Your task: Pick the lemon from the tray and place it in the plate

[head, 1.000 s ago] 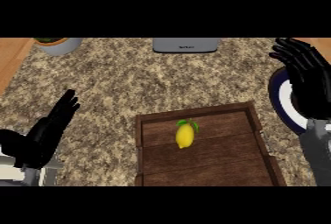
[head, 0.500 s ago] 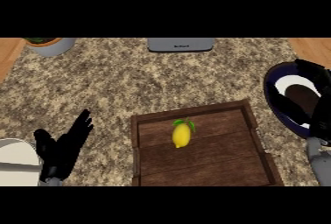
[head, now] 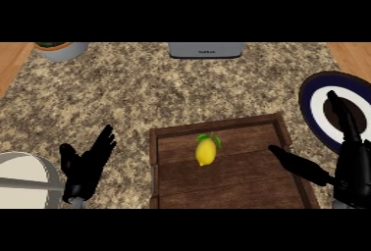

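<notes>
Right robot hand (head: 348, 162) open, right of lemon (head: 206, 151) on tray (head: 282, 131).

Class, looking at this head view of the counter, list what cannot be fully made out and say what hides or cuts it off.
- Plate: right side cut by the view's right edge; the right hand covers part of it.
- White pot: cut by the left and lower edges.
- Grey appliance and plant pot: tops cut off.
- Tray: near rim cut off.
</notes>
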